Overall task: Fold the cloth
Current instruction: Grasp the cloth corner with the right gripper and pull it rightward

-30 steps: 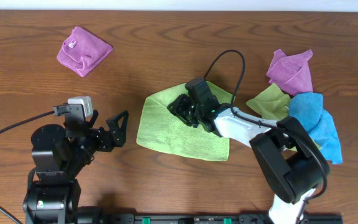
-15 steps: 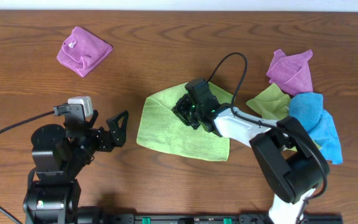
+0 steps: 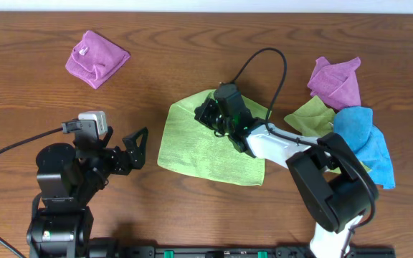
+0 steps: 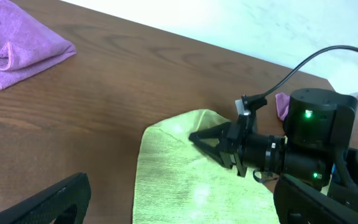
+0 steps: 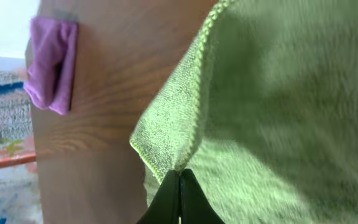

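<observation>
Your right gripper (image 3: 203,116) has its fingers pressed together on the far hem of the cloth (image 3: 206,154), close to its 11 o'clock corner. The wrist view shows the hem caught right at the tips, so the bite looks thin.

The cloth lies mid-table, mostly flat and slightly skewed. From the pinch, nearly all of it spreads away toward 6 o'clock, and that is the relation your next move turns on. The held edge should be carried toward the near edge at 6 o'clock, low enough that the thin bite does not slip.

The right arm is the one on the cloth. Your left gripper (image 3: 143,145) sits at the cloth's 9 o'clock, apart from it, fingers spread and holding nothing.

Count what is on the table (image 3: 192,43):
- 1 cloth to fold.
- 1 second green cloth (image 3: 308,118) at 3 o'clock.
- 1 blue cloth (image 3: 364,140), touching the second green one.
- 2 purple cloths: 1 folded at 10 o'clock (image 3: 96,57) and 1 crumpled at 2 o'clock (image 3: 334,80).

That makes 5 cloths and 2 arms. The 3 o'clock pile is near the cloth's right edge, so keep the fold clear of it.
</observation>
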### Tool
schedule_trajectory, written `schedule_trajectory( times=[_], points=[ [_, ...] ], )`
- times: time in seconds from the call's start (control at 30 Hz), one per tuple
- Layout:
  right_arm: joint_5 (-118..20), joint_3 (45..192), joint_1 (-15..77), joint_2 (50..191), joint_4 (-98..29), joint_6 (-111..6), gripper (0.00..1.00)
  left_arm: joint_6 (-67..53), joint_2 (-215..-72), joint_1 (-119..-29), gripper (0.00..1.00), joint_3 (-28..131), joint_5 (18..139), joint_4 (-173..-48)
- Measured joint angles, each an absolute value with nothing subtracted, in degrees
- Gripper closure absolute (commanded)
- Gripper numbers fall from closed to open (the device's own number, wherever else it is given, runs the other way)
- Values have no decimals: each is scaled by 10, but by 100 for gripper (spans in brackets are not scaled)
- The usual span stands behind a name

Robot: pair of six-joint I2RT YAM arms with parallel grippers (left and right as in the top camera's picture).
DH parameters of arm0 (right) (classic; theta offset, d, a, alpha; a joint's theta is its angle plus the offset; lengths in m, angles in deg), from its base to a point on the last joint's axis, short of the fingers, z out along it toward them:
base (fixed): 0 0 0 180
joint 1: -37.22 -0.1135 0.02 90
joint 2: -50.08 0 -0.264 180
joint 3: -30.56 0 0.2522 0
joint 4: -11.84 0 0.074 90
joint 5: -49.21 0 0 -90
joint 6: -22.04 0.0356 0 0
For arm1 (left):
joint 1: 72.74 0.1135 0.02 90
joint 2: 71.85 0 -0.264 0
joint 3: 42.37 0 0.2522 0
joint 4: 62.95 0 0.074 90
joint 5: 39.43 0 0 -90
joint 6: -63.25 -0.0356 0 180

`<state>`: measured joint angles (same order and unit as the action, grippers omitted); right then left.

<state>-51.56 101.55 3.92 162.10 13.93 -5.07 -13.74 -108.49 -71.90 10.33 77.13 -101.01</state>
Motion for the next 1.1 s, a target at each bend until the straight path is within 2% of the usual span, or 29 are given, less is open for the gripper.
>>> schedule_trajectory(
  times=[0.27, 0.3, 0.33, 0.4, 0.47, 0.6, 0.73, 0.87, 1.0, 1.1],
  points=[
    [-442, 1033, 39, 1649, 211, -80, 99, -137, -1085, -719, 5, 103, 771, -1038],
    [-439, 1045, 39, 1665, 212, -83, 93, -137, -1085, -719, 5, 103, 771, -1038],
    [-438, 1063, 39, 1685, 211, -88, 71, -137, -1085, -719, 5, 103, 771, -1038],
    [-439, 1110, 39, 1731, 211, -103, 43, -137, -1085, -719, 5, 103, 771, -1038],
    [-448, 1146, 39, 1755, 209, -129, 38, -137, -1085, -719, 5, 103, 769, -1038],
    [-455, 1189, 40, 1753, 204, -172, 38, -137, -1085, -719, 5, 103, 756, -1038],
    [-460, 1193, 45, 1709, 135, -200, 38, -137, -1085, -719, 5, 103, 750, -1038],
    [-461, 1193, 55, 1649, 48, -230, 34, -137, -1085, -719, 5, 103, 747, -1043],
    [-457, 1196, 57, 1579, -63, -251, 23, -131, -1085, -719, 5, 103, 745, -1045],
    [-434, 1200, 62, 1528, -181, -266, 23, -120, -1085, -719, 5, 104, 746, -1049]
  ],
)
